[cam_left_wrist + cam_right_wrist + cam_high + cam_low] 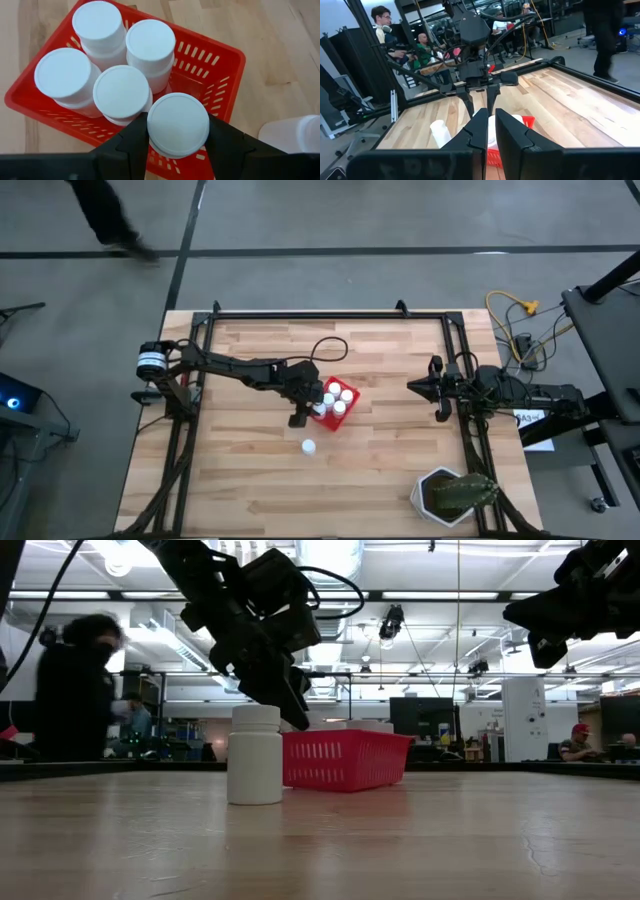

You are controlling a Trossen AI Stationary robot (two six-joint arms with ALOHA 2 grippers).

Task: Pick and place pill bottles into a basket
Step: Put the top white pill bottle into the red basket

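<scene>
The left pincer [178, 131] is gripping a pill bottle [178, 125] by its cap, holding it over the near corner of the red basket [222, 57], where four bottles [121, 92] are standing. One bottle [255, 755] is standing on the wooden surface [380, 470] beside the basket. The right pincer [412, 386] is waiting closed and empty at the surface's right edge.

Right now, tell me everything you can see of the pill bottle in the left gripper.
The held pill bottle is a small white plastic cylinder with a round, flat white cap, upright. The left gripper clamps it between its dark fingers, over the near corner of the red basket, beside four bottles already inside. Whether it rests on the basket floor cannot be told.
</scene>
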